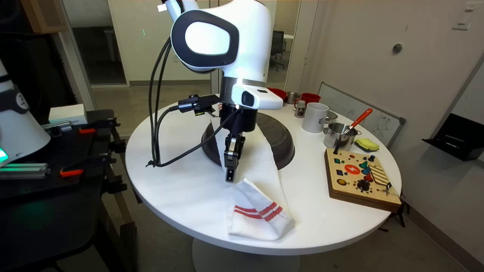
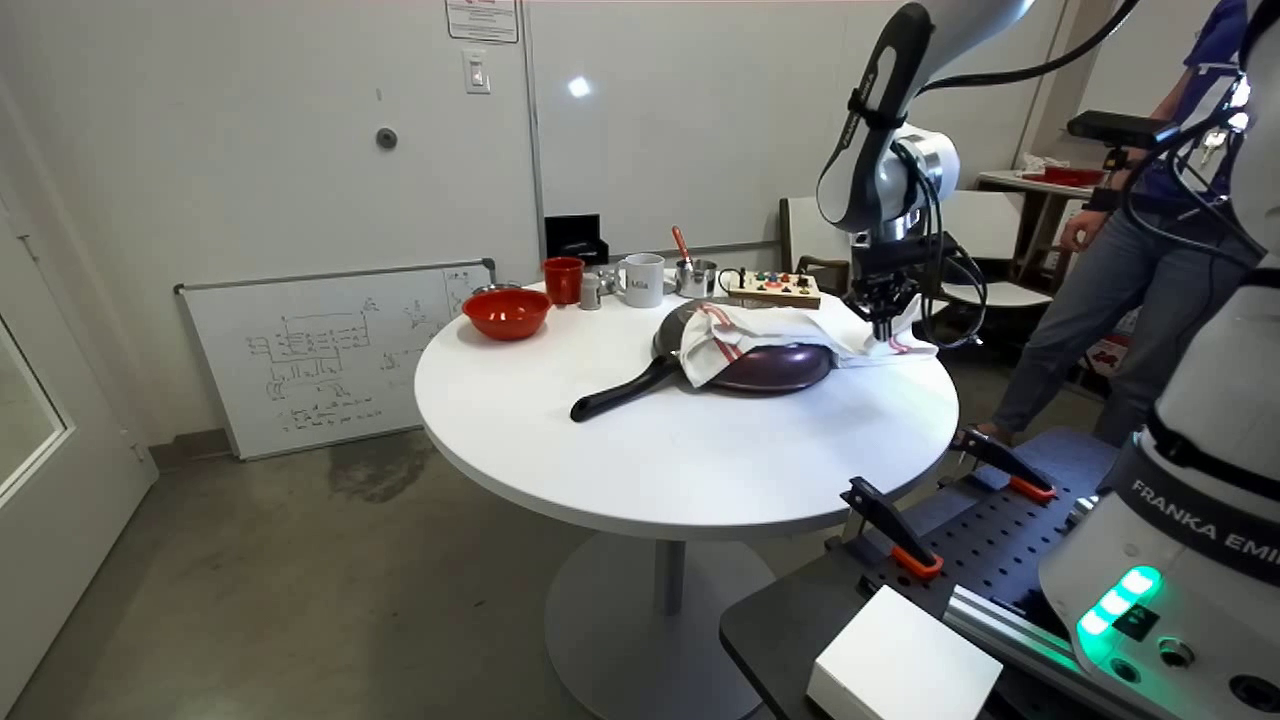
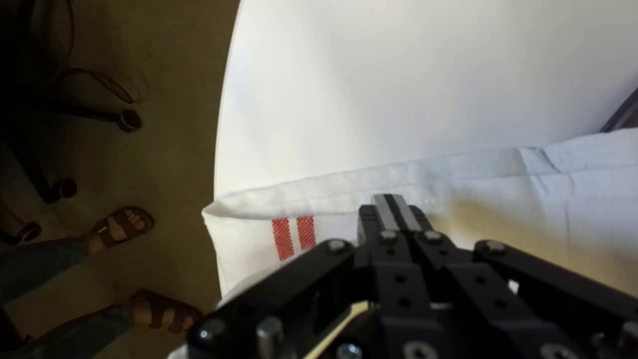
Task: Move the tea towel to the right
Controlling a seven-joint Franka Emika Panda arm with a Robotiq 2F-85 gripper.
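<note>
Plainly visible in an exterior view, a long white cloth tea towel [image 1: 261,166] lies draped over a dark round pan [image 1: 280,139] and runs down onto a round white table [image 1: 170,189], its red-striped end folded over near the rim. A black two-fingered gripper [image 1: 230,176] points down over the cloth; its fingers stand edge-on, so the gap between them cannot be read from this side. The white robot arm [image 1: 247,41] hides much of the towel's far part and some of a red bowl [image 1: 278,93].

In an exterior view, the pan's black handle [image 2: 625,390] shows, with the towel's other striped end spread over the pan. The gripper overlaps the folded end, so whether they touch is hard to judge. A standing person [image 2: 1110,280] is cut off at the top, and the white robot base [image 2: 1180,560] at the right.

In the wrist view, the gripper's two fingers meet along a thin dark line, with nothing seen between them. The gripper covers part of the towel, whose stripes show left of the fingertips; a blurred yellowish patch across the cloth cannot be made out. Only a sliver of the pan appears. Sandaled feet [image 3: 127,224] show dimly.
</note>
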